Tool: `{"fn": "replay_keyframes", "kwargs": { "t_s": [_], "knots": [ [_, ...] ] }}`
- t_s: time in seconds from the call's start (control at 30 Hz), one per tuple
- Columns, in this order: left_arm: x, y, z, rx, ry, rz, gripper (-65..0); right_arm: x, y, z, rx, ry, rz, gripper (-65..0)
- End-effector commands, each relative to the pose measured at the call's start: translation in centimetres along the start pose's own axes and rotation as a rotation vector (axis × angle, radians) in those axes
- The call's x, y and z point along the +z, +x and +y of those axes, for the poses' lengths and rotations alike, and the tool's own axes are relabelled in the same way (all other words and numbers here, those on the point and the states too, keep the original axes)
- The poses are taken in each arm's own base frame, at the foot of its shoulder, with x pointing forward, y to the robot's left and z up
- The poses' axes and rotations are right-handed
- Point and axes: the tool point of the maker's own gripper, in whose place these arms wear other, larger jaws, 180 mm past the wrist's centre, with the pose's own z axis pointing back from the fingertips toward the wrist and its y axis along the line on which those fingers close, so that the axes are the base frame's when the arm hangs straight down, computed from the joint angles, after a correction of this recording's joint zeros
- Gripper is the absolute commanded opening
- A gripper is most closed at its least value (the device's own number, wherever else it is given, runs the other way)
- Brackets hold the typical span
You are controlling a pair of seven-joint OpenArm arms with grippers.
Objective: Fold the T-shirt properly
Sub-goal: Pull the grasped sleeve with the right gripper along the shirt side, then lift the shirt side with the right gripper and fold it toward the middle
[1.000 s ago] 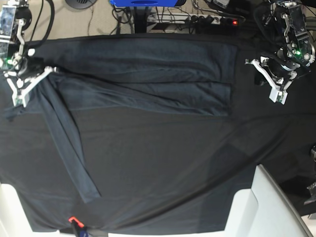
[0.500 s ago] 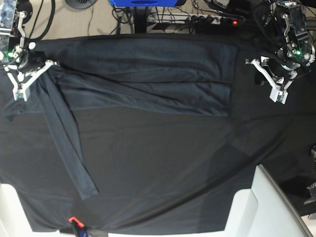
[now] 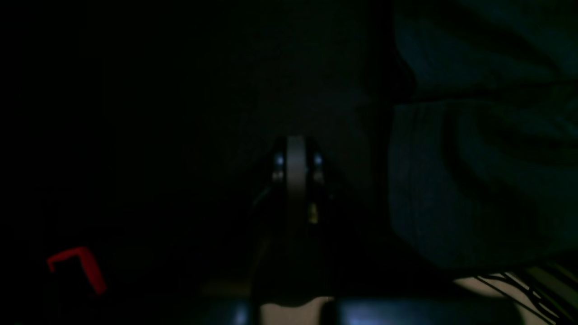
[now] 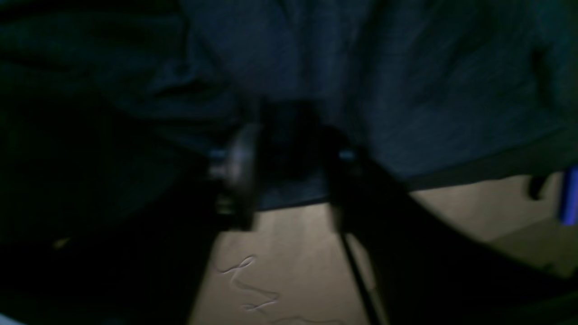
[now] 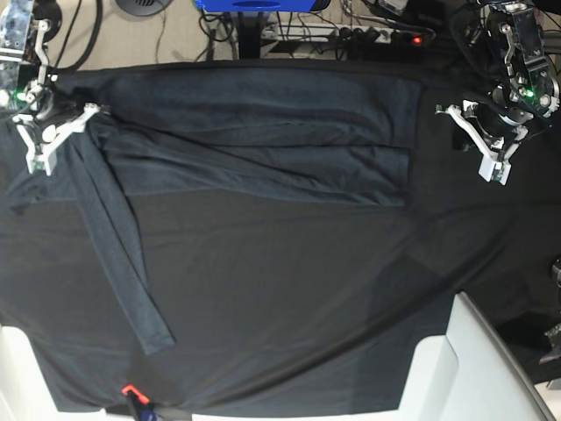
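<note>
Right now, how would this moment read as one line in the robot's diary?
stage: mid-fold | T-shirt: folded band at far edge, one sleeve trailing | right gripper: open at shirt's end | left gripper: shut, empty, off the shirt

The right gripper [image 5: 54, 132] now sits farther back. Its jaws stand parted. The charcoal-grey knit T-shirt's [image 5: 263, 132] corner lies flatter.

This looks like a robotics lab or test room. A table [image 5: 289, 289] draped in black cloth fills the base view, with robot arms fixed at its 10 o'clock and 2 o'clock corners. Beyond the 12 o'clock edge, loose cables [image 5: 188, 31] run over a beige floor [image 5: 105, 35] to a power strip [image 5: 386, 37] with a red light, beside a blue stand [image 5: 254, 7].
</note>
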Motion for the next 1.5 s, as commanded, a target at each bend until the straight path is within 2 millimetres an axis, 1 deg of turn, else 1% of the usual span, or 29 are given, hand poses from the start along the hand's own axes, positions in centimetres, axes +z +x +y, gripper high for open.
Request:
{"fn": "replay_keyframes", "kwargs": {
  "t_s": [0.0, 0.03, 0.1, 0.13, 0.17, 0.23, 0.27, 0.3, 0.33, 0.43, 0.5, 0.53, 0.63, 0.67, 0.73, 0.83, 0.93, 0.97, 1.07, 1.1, 1.13, 1.23, 1.3, 1.33, 1.37, 1.43, 1.47],
  "knots": [
    [0.4, 1.2, 0.6, -0.011, 0.011, -0.039, -65.0, 0.8, 1.6, -1.3, 0.002, -0.035, -0.053, -30.8],
    [0.4, 1.4, 0.6, -0.011, 0.012, -0.044, -65.0, 1.0, 1.9, -1.3, 0.004, -0.036, -0.065, -25.4],
    [0.4, 1.7, 0.8, -0.008, 0.015, -0.049, -65.0, 1.9, 3.7, -1.0, 0.011, -0.036, -0.122, -17.4],
    [0.4, 1.6, 0.8, -0.007, 0.016, -0.048, -65.0, 2.4, 4.6, -0.8, 0.020, -0.034, -0.150, -16.1],
    [0.4, 1.6, 0.9, -0.005, 0.017, -0.047, -65.0, 2.8, 5.6, -0.7, 0.022, -0.032, -0.179, -16.2],
    [0.4, 1.6, 0.9, -0.005, 0.018, -0.048, -65.0, 3.6, 9.4, 0.0, 0.028, -0.018, -0.266, -16.1],
    [0.5, 1.4, 0.9, -0.007, 0.018, -0.045, -65.0, 3.4, 11.2, 0.7, 0.036, -0.003, -0.293, -16.1],
    [0.5, 1.3, 0.8, -0.007, 0.018, -0.044, -65.0, 3.2, 12.7, 0.9, 0.047, 0.003, -0.309, -16.1],
    [0.5, 1.2, 0.8, -0.004, 0.017, -0.043, -65.0, 2.8, 14.6, 1.3, 0.069, 0.009, -0.318, -16.1],
    [0.7, 0.0, 0.6, 0.000, 0.013, -0.019, -65.0, 0.3, 18.7, 3.0, 0.131, 0.033, -0.279, -16.1],
    [0.8, -0.4, 0.5, 0.001, 0.012, -0.012, -65.0, -1.5, 20.6, 3.5, 0.136, 0.044, -0.266, -16.1],
    [0.9, -0.6, 0.6, 0.000, 0.012, -0.009, -65.0, -2.7, 21.2, 3.6, 0.126, 0.049, -0.255, -16.1],
    [1.0, -1.0, 0.5, 0.000, 0.011, -0.025, -65.0, -5.3, 21.9, 2.9, 0.082, 0.050, -0.220, -16.1],
    [1.0, -1.1, 0.5, 0.002, 0.010, -0.032, -65.0, -6.0, 21.7, 2.0, 0.067, 0.039, -0.204, -16.1],
    [1.0, -1.1, 0.5, 0.005, 0.009, -0.036, -65.0, -7.3, 21.1, 1.5, 0.047, 0.036, -0.182, -16.1],
    [0.8, -1.7, 0.5, 0.015, 0.007, -0.021, -65.0, -8.6, 20.0, 1.0, 0.027, 0.032, -0.164, -16.2],
    [0.6, -1.7, 0.6, 0.023, 0.006, -0.019, -65.0, -9.2, 19.2, 1.0, 0.022, 0.033, -0.152, -17.0],
    [0.6, -1.7, 0.6, 0.024, 0.006, -0.019, -65.0, -9.2, 19.2, 1.1, 0.020, 0.036, -0.150, -19.1],
    [0.5, -1.5, 0.5, 0.021, 0.004, -0.023, -65.0, -9.3, 18.9, 1.2, 0.019, 0.037, -0.146, -31.7],
    [0.4, -1.0, 0.5, 0.020, 0.004, -0.031, -65.0, -9.4, 18.8, 1.4, 0.018, 0.042, -0.144, -36.5],
    [0.3, -0.9, 0.6, 0.021, 0.004, -0.033, -65.0, -9.6, 18.5, 1.9, 0.019, 0.049, -0.135, -40.2],
    [0.3, -0.7, 0.8, 0.024, 0.009, -0.038, -65.0, -9.6, 18.0, 2.3, 0.021, 0.057, -0.107, -49.7],
    [0.3, -0.6, 0.8, 0.024, 0.009, -0.039, -65.0, -9.6, 17.8, 2.4, 0.022, 0.058, -0.096, -57.8],
    [0.3, -0.6, 0.8, 0.024, 0.009, -0.039, -65.0, -9.6, 17.7, 2.4, 0.022, 0.058, -0.093, -63.3],
    [0.3, -0.6, 0.8, 0.024, 0.009, -0.039, -65.0, -9.7, 17.6, 2.4, 0.022, 0.058, -0.088, -65.0],
    [0.3, -0.6, 0.8, 0.024, 0.009, -0.039, -65.0, -9.6, 17.7, 2.4, 0.020, 0.057, -0.091, -63.8],
    [0.3, -0.6, 0.8, 0.023, 0.010, -0.038, -65.0, -9.4, 18.1, 2.4, 0.021, 0.057, -0.103, -64.5]
  ]
}}
